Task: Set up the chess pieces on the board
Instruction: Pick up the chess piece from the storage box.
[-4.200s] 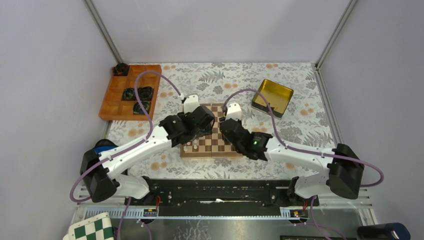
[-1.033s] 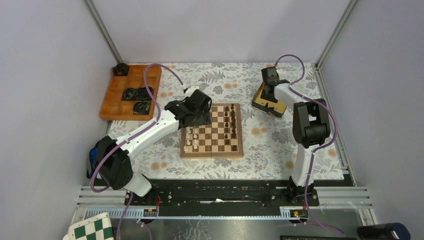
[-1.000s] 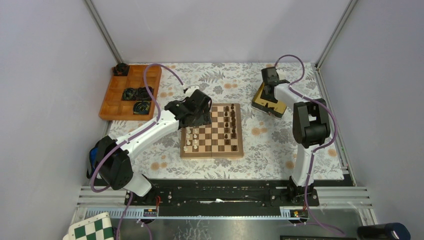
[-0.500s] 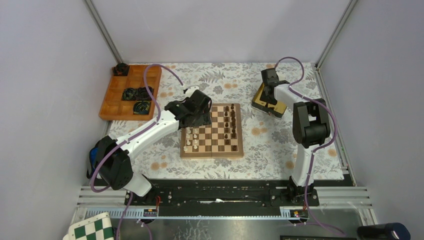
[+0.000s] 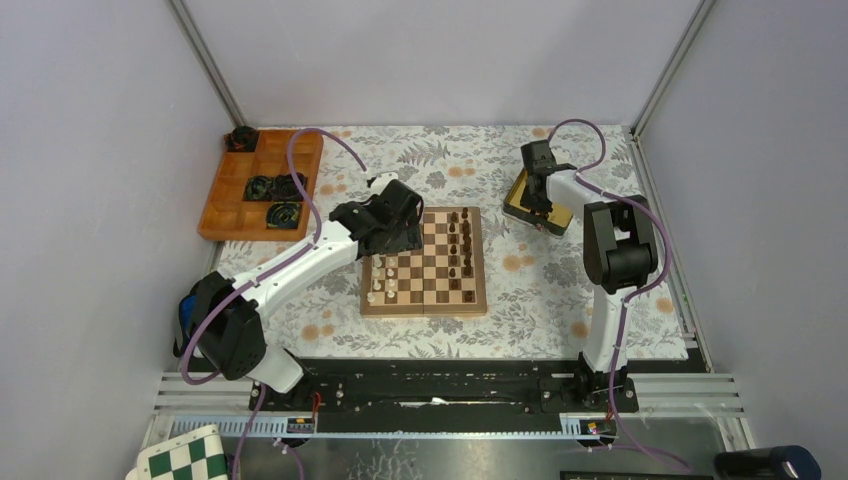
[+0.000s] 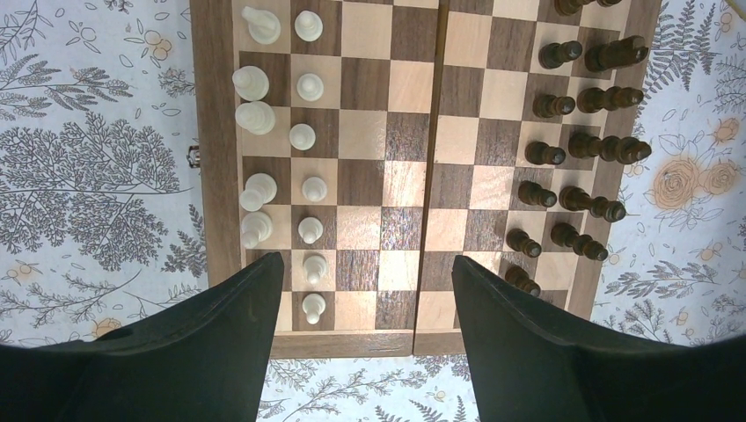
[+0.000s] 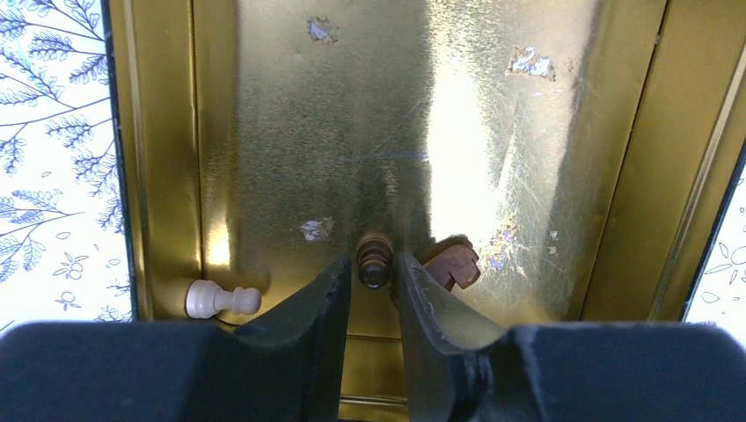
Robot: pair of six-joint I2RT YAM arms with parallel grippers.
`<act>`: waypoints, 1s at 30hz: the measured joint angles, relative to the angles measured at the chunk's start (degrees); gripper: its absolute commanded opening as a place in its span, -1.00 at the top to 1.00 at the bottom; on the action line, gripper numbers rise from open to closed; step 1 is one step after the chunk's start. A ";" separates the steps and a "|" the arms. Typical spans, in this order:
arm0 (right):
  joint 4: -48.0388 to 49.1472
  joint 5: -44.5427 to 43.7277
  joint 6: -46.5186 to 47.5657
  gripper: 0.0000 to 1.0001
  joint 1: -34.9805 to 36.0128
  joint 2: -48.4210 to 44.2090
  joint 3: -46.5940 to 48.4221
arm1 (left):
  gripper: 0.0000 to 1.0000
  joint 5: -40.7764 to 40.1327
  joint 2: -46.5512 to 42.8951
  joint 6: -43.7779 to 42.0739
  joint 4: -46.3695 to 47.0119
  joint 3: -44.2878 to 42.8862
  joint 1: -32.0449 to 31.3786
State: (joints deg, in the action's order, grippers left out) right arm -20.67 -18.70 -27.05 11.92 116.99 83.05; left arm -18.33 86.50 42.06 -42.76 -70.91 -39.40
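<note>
The board (image 5: 424,308) lies mid-table, with cream chess pieces (image 5: 380,285) along its left side and dark ones (image 5: 460,240) along its right. My left gripper (image 5: 400,228) hovers open above the board's far left corner. In the left wrist view its fingers (image 6: 365,258) frame the board (image 6: 215,132), the cream pieces (image 6: 303,136) and the dark pieces (image 6: 572,158), with nothing between them. My right gripper (image 5: 540,195) reaches into the gold tin (image 5: 553,215). There its fingers (image 7: 372,259) flank a dark piece (image 7: 375,255) with thin gaps on both sides.
In the gold tin (image 7: 396,105) a cream pawn (image 7: 222,299) lies on its side at the left wall, and a brown piece (image 7: 450,264) lies just right of my fingers. An orange tray (image 5: 235,195) of black rings sits far left. A green-and-white checkered board (image 5: 185,460) is below the table's front.
The right gripper's jaws have narrowed around the dark piece in the tin, and its wrist has moved far across and down. The left arm has shifted a little.
</note>
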 measured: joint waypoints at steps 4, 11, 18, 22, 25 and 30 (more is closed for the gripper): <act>-0.07 0.00 -0.04 0.63 0.00 0.31 -0.09 | -0.56 0.02 0.00 0.00 0.13 0.00 0.09; -0.04 -0.24 -0.09 0.88 0.00 0.31 -0.09 | -0.56 0.09 0.00 0.00 0.33 0.02 0.26; -0.44 -1.18 1.25 0.96 0.00 0.31 0.85 | -0.56 0.31 0.02 0.00 0.55 0.04 0.52; -0.87 -1.75 2.36 0.97 0.00 0.28 2.93 | -0.56 0.37 0.02 0.00 0.70 0.04 0.52; -0.90 -1.77 3.04 0.98 0.00 0.28 4.22 | -0.56 0.39 0.02 0.00 0.70 0.04 0.52; -0.98 -1.77 3.80 0.99 0.00 0.20 5.18 | -0.56 0.39 0.02 0.00 0.72 0.04 0.55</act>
State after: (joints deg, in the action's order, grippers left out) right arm -21.65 -20.47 -23.24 11.92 117.19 88.23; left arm -17.93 86.52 42.06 -42.04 -70.87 -38.85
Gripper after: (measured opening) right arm 0.165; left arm 0.779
